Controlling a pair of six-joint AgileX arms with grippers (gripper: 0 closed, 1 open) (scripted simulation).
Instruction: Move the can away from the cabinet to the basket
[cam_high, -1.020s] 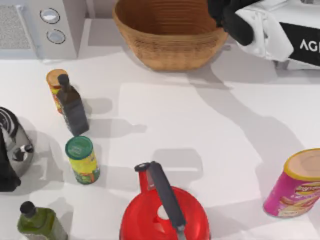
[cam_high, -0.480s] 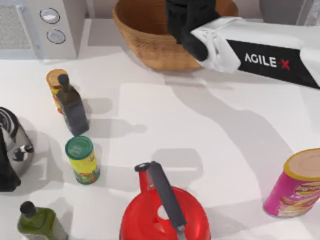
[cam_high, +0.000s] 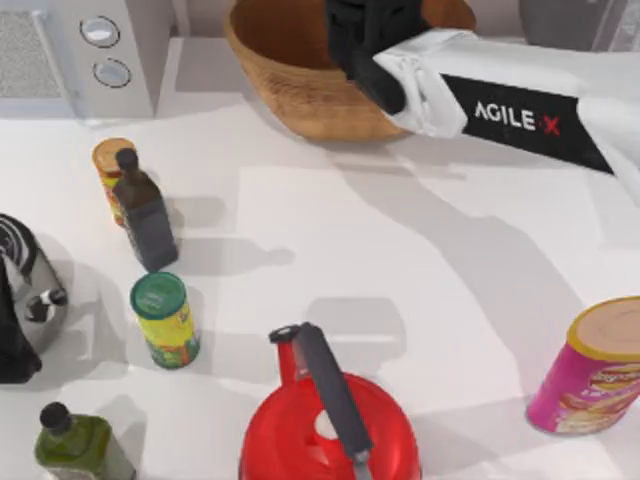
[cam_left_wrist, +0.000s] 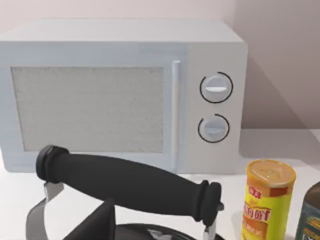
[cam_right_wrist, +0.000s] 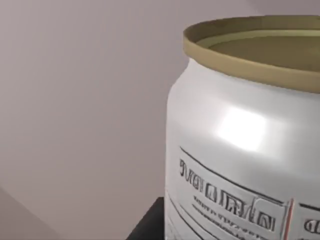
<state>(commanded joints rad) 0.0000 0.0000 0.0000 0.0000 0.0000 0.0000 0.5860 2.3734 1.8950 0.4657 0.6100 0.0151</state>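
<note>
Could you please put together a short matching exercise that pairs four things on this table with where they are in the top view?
Things:
1. basket
2. red kettle
3. pink tube
4. microwave

Places:
A. near edge, about the middle
B. far left corner
C. far edge, under the right gripper
D. right side, toward the near edge

Pairs: 1-C, 2-A, 3-D, 4-B
</note>
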